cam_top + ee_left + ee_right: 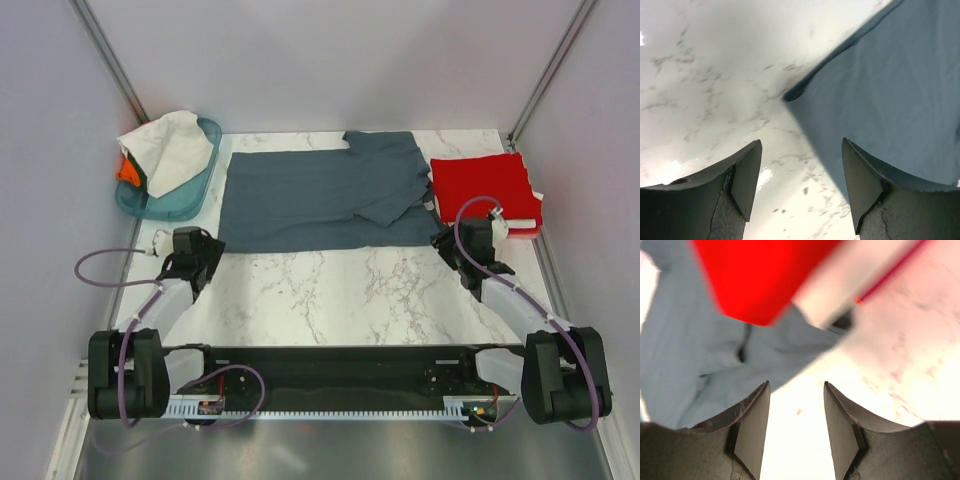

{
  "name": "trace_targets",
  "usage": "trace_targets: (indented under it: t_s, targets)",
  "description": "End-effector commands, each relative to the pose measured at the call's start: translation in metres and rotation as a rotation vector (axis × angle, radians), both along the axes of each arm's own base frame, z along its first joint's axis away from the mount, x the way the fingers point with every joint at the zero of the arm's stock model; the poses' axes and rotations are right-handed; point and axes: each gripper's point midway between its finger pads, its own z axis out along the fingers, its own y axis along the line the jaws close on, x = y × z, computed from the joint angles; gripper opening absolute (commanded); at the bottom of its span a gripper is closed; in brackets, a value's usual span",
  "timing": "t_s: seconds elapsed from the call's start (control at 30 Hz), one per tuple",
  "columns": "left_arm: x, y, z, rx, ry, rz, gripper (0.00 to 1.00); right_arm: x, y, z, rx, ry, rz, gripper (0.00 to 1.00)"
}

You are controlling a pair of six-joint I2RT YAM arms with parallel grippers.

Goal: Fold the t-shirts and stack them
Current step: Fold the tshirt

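The blue-grey shirt (320, 200) lies spread flat across the middle of the table (330, 285). A folded red shirt (483, 185) touches its right edge. At the upper left, a white shirt (168, 150) and an orange shirt (127, 172) are heaped in a basket (200, 190). Both claws are spread and hold nothing: the left gripper (801, 150) hangs by the blue-grey shirt's lower left corner, and the right gripper (797, 390) by its lower right.

Top view was bright, even and sharp, with only faint shadows. In the left wrist view, glare washed the table (700, 75) left of the grey shirt (890, 100), and a dark shadow lined that shirt's edge. The right wrist view was overexposed, and the red shirt (760, 275) above the grey shirt was blurred.
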Motion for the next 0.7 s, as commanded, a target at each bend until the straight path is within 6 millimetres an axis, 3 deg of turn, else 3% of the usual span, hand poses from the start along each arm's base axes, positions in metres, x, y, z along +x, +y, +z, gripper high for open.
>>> trace_targets:
  t_s: [0.0,0.07,0.1,0.17,0.2,0.37,0.67]
  targets:
    - [0.003,0.000,0.007,-0.068,-0.108,0.078,0.72,0.002,-0.010,-0.006,0.059,-0.051,-0.131,0.55]
    - [0.000,0.000,-0.002,-0.084,-0.114,0.091,0.72,0.003,-0.010,-0.012,0.094,-0.063,-0.156,0.53]
    - [0.000,0.000,-0.004,-0.086,-0.112,0.093,0.71,-0.002,-0.011,-0.026,0.103,-0.038,-0.171,0.53]
    - [0.000,0.000,-0.013,-0.090,-0.089,0.096,0.71,0.001,-0.011,-0.030,0.155,-0.051,-0.213,0.52]
    - [0.001,0.000,-0.015,-0.093,-0.082,0.098,0.71,-0.002,-0.012,-0.042,0.158,-0.027,-0.232,0.52]
    - [0.003,0.000,-0.028,-0.110,-0.056,0.119,0.70,0.006,-0.021,-0.050,0.186,-0.057,-0.328,0.52]
    - [0.005,0.005,-0.033,-0.112,-0.053,0.159,0.69,0.026,-0.034,-0.061,0.155,-0.065,-0.417,0.48]
